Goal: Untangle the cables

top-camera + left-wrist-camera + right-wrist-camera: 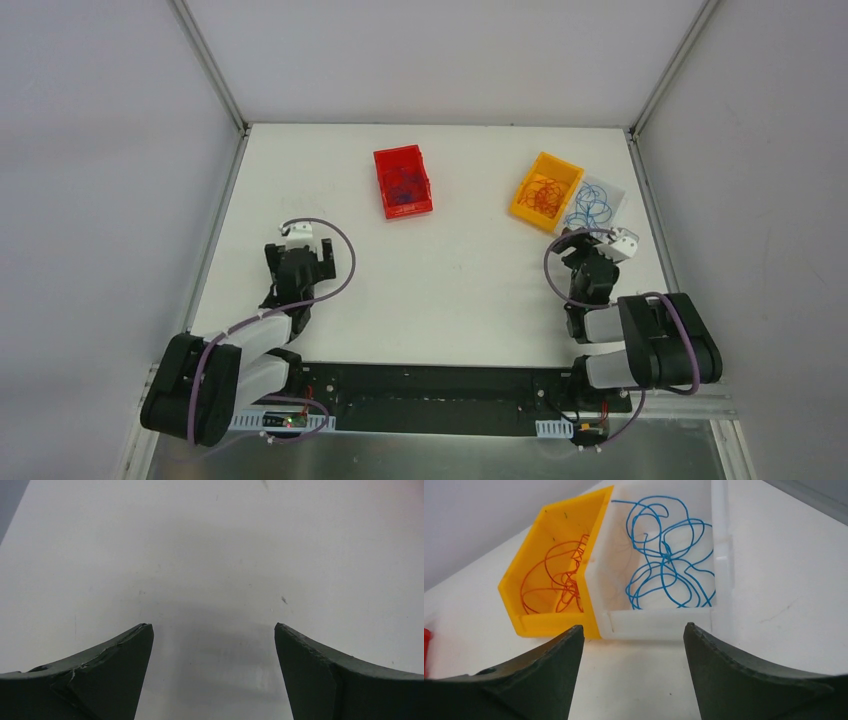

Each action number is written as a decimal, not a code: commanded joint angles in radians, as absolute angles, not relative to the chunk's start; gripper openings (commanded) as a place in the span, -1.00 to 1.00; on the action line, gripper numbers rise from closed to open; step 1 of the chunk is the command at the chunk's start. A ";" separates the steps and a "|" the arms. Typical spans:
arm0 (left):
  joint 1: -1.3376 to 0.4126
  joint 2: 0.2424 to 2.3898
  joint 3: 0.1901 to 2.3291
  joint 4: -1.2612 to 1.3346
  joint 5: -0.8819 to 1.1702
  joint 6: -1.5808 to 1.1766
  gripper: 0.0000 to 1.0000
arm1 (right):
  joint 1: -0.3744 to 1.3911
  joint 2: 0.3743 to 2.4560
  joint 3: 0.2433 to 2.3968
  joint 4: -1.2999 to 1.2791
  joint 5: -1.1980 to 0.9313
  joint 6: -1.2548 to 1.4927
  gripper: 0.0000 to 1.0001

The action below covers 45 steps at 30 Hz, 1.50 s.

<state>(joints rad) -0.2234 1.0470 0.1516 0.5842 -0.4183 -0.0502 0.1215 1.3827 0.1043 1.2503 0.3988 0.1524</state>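
The cables lie in three bins at the back of the table. A red bin [386, 170] holds a dark purple and blue tangle of cables [404, 186]. A yellow bin [519, 587] holds red-orange cables [561, 577], and a white bin [659, 624] touching it holds looped blue cables [669, 565]. My right gripper [634, 626] stands open just short of the white bin's near wall, nothing between its fingers. My left gripper [214, 626] is open over bare table at the left [299, 258], well short of the red bin.
The white table [450, 290] has metal rails along its left and right edges and grey walls all round. The yellow bin [530, 172] and white bin [612, 190] sit near the right rail. Lilac arm cables loop beside both wrists.
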 commanded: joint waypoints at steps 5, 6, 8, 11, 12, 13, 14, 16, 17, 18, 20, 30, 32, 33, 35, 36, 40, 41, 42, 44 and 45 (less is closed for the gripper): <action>-0.211 1.167 0.220 0.820 -0.379 0.019 0.91 | 0.093 1.230 0.050 1.405 0.282 0.169 0.55; -0.210 1.176 0.222 0.827 -0.376 0.030 0.90 | 0.094 1.200 0.053 1.368 0.281 0.161 0.56; -0.210 1.186 0.226 0.834 -0.367 0.046 0.84 | 0.094 1.140 0.064 1.295 0.246 0.074 0.83; -0.208 1.209 0.207 0.911 -0.416 0.056 0.82 | 0.098 1.038 0.128 0.960 0.223 0.007 0.99; -0.201 1.233 0.204 0.944 -0.393 0.067 0.82 | 0.099 1.063 0.136 0.941 0.209 -0.007 0.99; -0.197 1.264 0.205 0.978 -0.389 0.080 0.81 | 0.097 1.122 0.127 1.015 0.211 -0.020 0.98; -0.196 1.300 0.210 1.002 -0.393 0.088 0.80 | 0.096 1.180 0.131 1.052 0.245 -0.007 0.99; -0.195 1.360 0.217 1.069 -0.432 0.092 0.82 | 0.080 1.344 0.116 1.203 0.274 0.034 0.99; -0.189 1.365 0.224 1.051 -0.455 0.076 0.81 | 0.074 1.432 0.103 1.311 0.290 0.045 0.99; -0.180 1.356 0.231 1.023 -0.447 0.058 0.81 | 0.070 1.490 0.097 1.425 0.294 0.042 0.99; -0.171 1.352 0.226 1.027 -0.428 0.054 0.80 | 0.052 1.406 0.140 1.235 0.254 0.062 0.99; -0.119 1.369 0.297 0.905 -0.352 0.020 0.98 | 0.020 1.434 0.285 0.979 0.055 0.014 0.99; -0.103 1.376 0.321 0.856 -0.329 0.010 0.96 | 0.016 1.435 0.287 0.974 0.049 0.017 0.99; -0.099 1.376 0.324 0.853 -0.323 0.009 0.95 | 0.016 1.434 0.287 0.973 0.058 0.019 0.99; -0.098 1.375 0.324 0.854 -0.322 0.009 0.94 | 0.016 1.431 0.287 0.972 0.063 0.020 0.99; -0.098 1.376 0.324 0.854 -0.322 0.007 0.93 | 0.017 1.431 0.286 0.972 0.064 0.020 0.99; -0.097 1.375 0.325 0.852 -0.322 0.006 0.94 | 0.017 1.430 0.285 0.973 0.064 0.020 0.99; -0.097 1.376 0.326 0.850 -0.322 0.007 0.98 | 0.015 1.430 0.285 0.974 0.064 0.021 0.99; -0.096 1.378 0.330 0.843 -0.323 0.006 0.98 | 0.016 1.431 0.286 0.973 0.064 0.021 0.99; -0.095 1.386 0.356 0.804 -0.356 0.003 0.98 | 0.016 1.430 0.285 0.973 0.063 0.021 0.99; -0.095 1.397 0.384 0.753 -0.374 0.003 0.98 | 0.016 1.430 0.285 0.973 0.063 0.021 0.99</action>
<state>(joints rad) -0.1028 1.3754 0.3073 0.8284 -0.3439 0.0177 0.0227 1.4494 0.2661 0.9524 0.0772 0.0319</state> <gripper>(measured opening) 0.989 0.993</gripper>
